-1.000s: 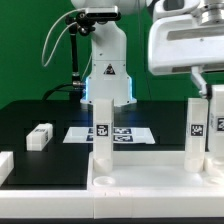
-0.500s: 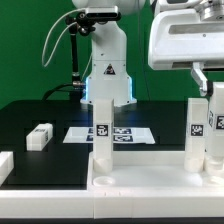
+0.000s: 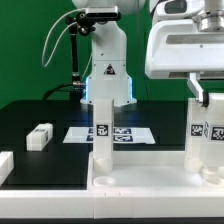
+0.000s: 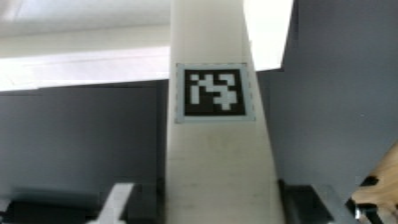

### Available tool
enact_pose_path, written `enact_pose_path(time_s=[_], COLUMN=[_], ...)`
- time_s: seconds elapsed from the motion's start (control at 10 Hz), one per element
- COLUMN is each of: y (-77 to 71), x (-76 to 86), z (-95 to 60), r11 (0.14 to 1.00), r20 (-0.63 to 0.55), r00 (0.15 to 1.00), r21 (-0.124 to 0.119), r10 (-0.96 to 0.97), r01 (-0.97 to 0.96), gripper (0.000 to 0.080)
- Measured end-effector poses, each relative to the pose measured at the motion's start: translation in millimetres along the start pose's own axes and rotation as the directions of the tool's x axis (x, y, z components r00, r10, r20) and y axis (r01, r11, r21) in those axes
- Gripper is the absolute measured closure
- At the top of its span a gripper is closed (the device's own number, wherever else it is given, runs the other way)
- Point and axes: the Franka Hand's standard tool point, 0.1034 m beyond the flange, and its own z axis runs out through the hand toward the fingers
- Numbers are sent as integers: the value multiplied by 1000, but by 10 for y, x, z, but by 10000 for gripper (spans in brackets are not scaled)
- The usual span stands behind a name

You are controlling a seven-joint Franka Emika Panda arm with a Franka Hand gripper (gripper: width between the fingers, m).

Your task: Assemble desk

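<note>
The white desk panel (image 3: 150,185) lies in the foreground, rim up. One leg (image 3: 100,135) stands upright on its left part and another leg (image 3: 197,135) on its right part, each with a square tag. My gripper (image 3: 210,95) comes down from the upper right and is shut on a third upright leg (image 3: 217,135) over the panel's right corner. In the wrist view this tagged leg (image 4: 217,110) fills the space between my gripper's (image 4: 201,205) fingers. Its lower end is hidden, so I cannot tell if it touches the panel.
A loose leg (image 3: 38,136) lies on the black table at the exterior view's left. Another white piece (image 3: 4,166) shows at the left edge. The marker board (image 3: 128,133) lies behind the panel, in front of the robot base (image 3: 108,75).
My gripper has shifted a little toward the exterior view's left and slightly down with the leg. The leg's tag now shows at the right edge.
</note>
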Motion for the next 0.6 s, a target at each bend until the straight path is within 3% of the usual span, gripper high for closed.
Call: enact_pose_path(time_s=[0.6], y=[-77], x=[43], z=[31], r11=[1000], r20=[-47], r00=[999], r21=[14], r10=[1], r01=[0], gripper=[511])
